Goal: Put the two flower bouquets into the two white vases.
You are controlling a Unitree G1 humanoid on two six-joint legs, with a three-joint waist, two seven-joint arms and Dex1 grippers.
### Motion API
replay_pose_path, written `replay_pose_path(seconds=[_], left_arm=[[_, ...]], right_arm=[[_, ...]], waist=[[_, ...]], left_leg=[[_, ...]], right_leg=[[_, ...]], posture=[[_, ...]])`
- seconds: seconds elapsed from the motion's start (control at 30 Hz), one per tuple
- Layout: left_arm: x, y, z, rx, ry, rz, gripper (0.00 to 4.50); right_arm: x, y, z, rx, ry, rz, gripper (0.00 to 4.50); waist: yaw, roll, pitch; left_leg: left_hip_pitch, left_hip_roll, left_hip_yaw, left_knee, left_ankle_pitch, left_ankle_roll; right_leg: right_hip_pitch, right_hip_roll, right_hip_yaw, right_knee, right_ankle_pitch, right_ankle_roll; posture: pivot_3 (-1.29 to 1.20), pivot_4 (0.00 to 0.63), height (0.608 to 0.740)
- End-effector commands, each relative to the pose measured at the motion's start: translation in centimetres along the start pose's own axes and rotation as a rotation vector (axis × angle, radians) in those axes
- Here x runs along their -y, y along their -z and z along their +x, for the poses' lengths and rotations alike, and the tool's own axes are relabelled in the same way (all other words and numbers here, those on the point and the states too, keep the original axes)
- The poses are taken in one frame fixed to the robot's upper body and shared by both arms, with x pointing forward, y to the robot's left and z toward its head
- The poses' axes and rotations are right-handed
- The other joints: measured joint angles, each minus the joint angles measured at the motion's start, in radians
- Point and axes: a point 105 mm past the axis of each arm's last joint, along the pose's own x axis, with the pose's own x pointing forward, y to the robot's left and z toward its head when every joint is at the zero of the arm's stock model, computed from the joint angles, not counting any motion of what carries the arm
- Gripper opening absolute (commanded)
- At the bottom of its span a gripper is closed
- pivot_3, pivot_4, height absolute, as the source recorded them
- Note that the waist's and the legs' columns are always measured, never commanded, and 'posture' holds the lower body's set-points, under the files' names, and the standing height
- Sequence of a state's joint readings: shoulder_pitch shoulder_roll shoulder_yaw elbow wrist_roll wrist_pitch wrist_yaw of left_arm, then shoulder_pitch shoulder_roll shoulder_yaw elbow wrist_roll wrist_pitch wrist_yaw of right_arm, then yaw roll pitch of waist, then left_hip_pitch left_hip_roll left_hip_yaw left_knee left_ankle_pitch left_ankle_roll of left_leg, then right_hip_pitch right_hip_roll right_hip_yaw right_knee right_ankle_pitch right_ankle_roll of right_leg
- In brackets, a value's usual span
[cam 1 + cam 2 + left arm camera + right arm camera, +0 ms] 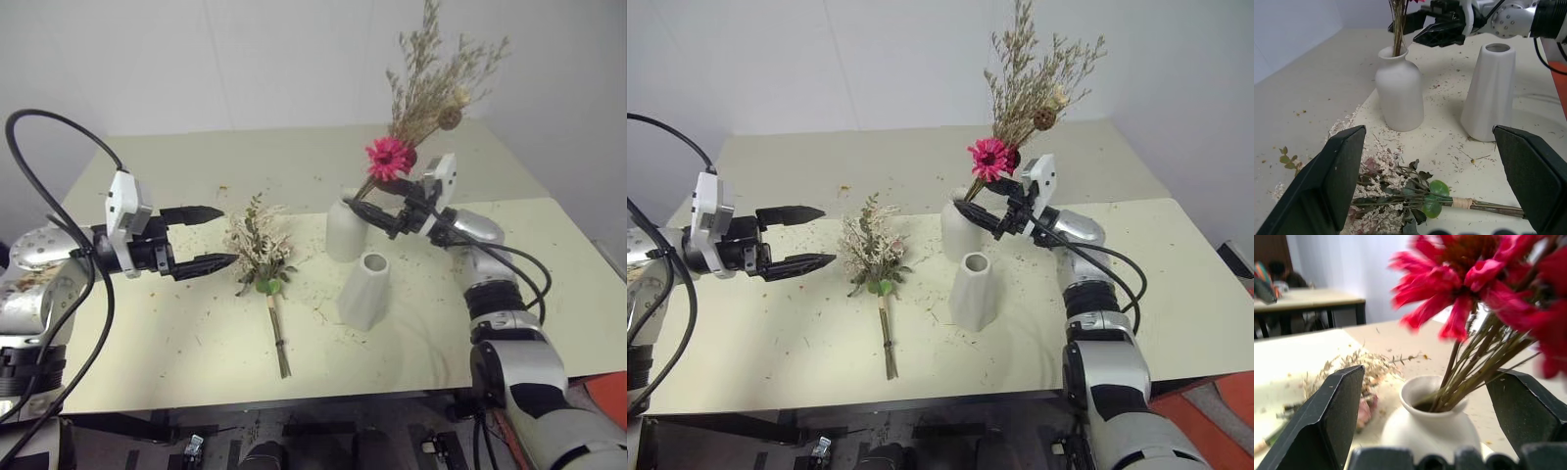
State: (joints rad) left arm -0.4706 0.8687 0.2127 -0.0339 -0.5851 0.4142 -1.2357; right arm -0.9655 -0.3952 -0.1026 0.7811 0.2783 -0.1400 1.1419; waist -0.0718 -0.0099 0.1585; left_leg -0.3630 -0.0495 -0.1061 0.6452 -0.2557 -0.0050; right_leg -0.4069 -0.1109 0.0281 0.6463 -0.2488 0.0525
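Slim bouquet (pixel 421 108) in bottle vase (pixel 345 231); fuller bouquet (pixel 261 257) flat; cone vase (pixel 365 290) empty

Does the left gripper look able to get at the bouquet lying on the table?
Probably yes: the left gripper is open, right beside the fuller bouquet, with nothing between them.

Right wrist view is blurring the magenta daisy (pixel 1469 269), its petals running off the frame at 12 and 3 o'clock, and the bottle vase (pixel 1432 423) is getting cropped at 6 o'clock behind the open jaws. In the left wrist view the fuller bouquet (pixel 1400 196) is being cut off at 6 o'clock, heads partly hiding behind one finger (pixel 1322 181). The slim bouquet (pixel 431 83) tip is clipping out at 12 o'clock in the head views.
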Motion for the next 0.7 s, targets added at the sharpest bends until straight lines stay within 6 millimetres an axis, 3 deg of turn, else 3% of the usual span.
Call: replay_pose_path(seconds=[0.03, 0.23, 0.37, 0.53, 0.7], left_arm=[[0.2, -1.1, -0.1, 0.022, -0.003, 0.057, 4.5], [0.2, -0.8, 0.4, 0.029, -0.002, 0.054, 4.5], [0.3, -0.7, 0.5, 0.037, -0.004, 0.049, 4.5], [0.4, -0.4, 0.4, 0.035, -0.008, 0.043, 4.5], [0.6, -0.3, 0.4, 0.035, -0.01, 0.038, 4.5]], right_arm=[[0.5, -3.6, 0.5, 0.028, -0.048, -0.181, 4.48], [-0.2, -4.9, 1.3, 0.016, -0.13, -0.262, 4.48], [-0.1, -3.9, 1.8, -0.074, -0.126, -0.315, 4.48], [1.4, -2.0, 0.3, -0.253, -0.107, -0.385, 4.48], [2.5, -2.2, -1.3, -0.349, -0.137, -0.397, 4.48]], waist=[[0.0, 0.0, 0.0], [0.001, 0.0, 0.0], [0.002, 0.0, 0.0], [0.003, 0.0, 0.0], [0.003, 0.0, 0.0]], left_leg=[[0.0, 0.0, 0.0, 0.0, 0.0, 0.0], [0.0, 0.001, 0.001, 0.0, 0.0, 0.0], [0.0, 0.0, 0.001, 0.0, 0.0, 0.0], [0.0, 0.0, 0.001, 0.0, 0.0, 0.0], [0.0, 0.0, 0.003, 0.0, 0.0, 0.0]], right_leg=[[0.0, 0.0, 0.0, 0.0, 0.0, 0.0], [0.0, 0.0, 0.0, 0.0, 0.0, 0.0], [0.0, 0.0, 0.0, 0.0, 0.0, 0.0], [0.0, 0.0, 0.0, -0.001, 0.0, 0.0], [0.0, 0.0, 0.0, -0.002, 0.0, 0.0]], posture=[[0.0, 0.15, 0.74], [0.0, 0.15, 0.74], [0.0, 0.15, 0.74], [0.0, 0.15, 0.74], [0.0, 0.15, 0.74]])
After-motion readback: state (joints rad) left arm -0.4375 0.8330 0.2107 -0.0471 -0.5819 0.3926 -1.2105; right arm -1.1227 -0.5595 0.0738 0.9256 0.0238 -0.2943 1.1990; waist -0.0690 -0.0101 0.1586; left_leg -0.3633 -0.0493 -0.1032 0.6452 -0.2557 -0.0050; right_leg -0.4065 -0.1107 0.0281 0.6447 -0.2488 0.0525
